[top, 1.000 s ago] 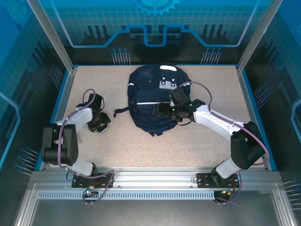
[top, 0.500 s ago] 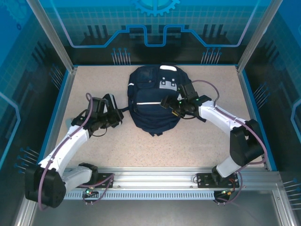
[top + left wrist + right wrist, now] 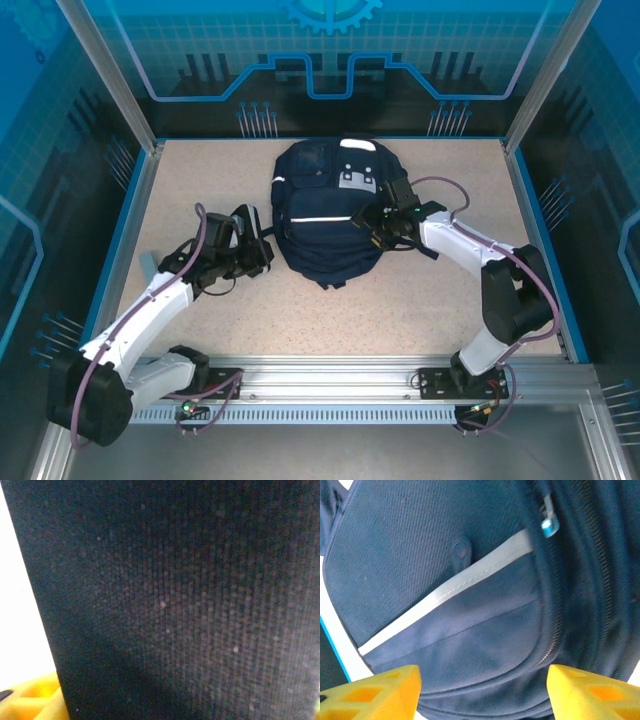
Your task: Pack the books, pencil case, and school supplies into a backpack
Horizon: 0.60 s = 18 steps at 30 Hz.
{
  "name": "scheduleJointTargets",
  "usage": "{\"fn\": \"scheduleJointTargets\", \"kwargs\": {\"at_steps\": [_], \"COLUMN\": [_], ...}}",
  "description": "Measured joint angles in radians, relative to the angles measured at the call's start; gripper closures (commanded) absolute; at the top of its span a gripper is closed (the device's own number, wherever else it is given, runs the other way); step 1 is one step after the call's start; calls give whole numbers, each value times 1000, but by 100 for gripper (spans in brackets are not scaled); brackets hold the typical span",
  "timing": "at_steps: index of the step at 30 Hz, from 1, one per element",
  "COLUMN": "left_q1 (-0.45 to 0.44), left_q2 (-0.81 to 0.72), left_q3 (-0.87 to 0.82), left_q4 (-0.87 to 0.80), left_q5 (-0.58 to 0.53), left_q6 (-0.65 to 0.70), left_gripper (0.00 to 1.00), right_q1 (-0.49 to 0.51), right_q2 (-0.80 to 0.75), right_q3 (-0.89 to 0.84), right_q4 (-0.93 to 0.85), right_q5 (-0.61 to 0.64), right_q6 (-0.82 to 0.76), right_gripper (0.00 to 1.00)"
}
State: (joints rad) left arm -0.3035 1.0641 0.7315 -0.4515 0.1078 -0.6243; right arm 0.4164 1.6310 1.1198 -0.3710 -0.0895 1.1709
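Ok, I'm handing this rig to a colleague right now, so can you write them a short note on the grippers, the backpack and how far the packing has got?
Left gripper: at the left side of the backpack, its camera close against dark fabric; open or shut cannot be told.
Right gripper: open, holding nothing, at the backpack's right side, facing the front pocket with its white stripe and a zipper pull.
Backpack: lies flat in the middle of the table.
Done: unclear; the backpack's contents are hidden.
Left: check what is packed, load anything missing, close up.
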Motion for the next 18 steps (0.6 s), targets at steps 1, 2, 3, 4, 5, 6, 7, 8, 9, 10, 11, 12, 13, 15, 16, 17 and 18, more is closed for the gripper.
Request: {"fn": "scheduleJointTargets", "kwargs": {"at_steps": [1,2,3,4,5,6,7,8,9,10,11,12,13,15,16,17,18], "left_q1": [-1,-3,-5,-6,-8,-9,-10,-11,-12,-13,-14,-15,-16,-18,-20,-22,-24], "left_q2": [3,5,6,8,10,11,12,13,14,15,16,16,17,20,22,25,27], "left_q3": [0,0,0,0,0,0,0,0,0,0,0,0,0,0,0,0,0], "left_q4": [4,8,11,13,16,16,16,16,16,16,16,16,16,17,17,17,17], "left_q5": [1,3,3,3,3,3,3,3,3,3,3,3,4,4,5,5,6], "left_q6": [-2,-3,-3,-3,-3,-3,-3,-3,-3,-3,-3,-3,-3,-3,-3,-3,-3], "left_gripper": [40,41,41,41,41,41,41,41,41,42,41,42,42,42,42,43,43], "right_q1": [-8,-17,-25,-34,-42,-47,-53,-56,-58,-58,-58,-59,-60,-63,-64,-65,-65], "right_q2": [0,1,5,12,25,35,51,66,76,84,90,92,94,95,95,95,95], "right_q3": [0,0,0,0,0,0,0,0,0,0,0,0,0,0,-1,-3,-5], "right_q4": [-2,-2,2,8,18,25,35,40,42,43,46,48,49,51,56,67,83], "right_q5": [-1,-5,-15,-25,-32,-42,-50,-57,-63,-68,-73,-77,-82,-100,-111,-124,-138], "right_q6": [0,-2,-3,-2,-2,-4,-3,-3,-4,-4,-4,-6,-8,-13,-13,-12,-10], "right_gripper": [35,36,38,41,42,43,44,45,46,51,55,59,66,78,83,87,89]}}
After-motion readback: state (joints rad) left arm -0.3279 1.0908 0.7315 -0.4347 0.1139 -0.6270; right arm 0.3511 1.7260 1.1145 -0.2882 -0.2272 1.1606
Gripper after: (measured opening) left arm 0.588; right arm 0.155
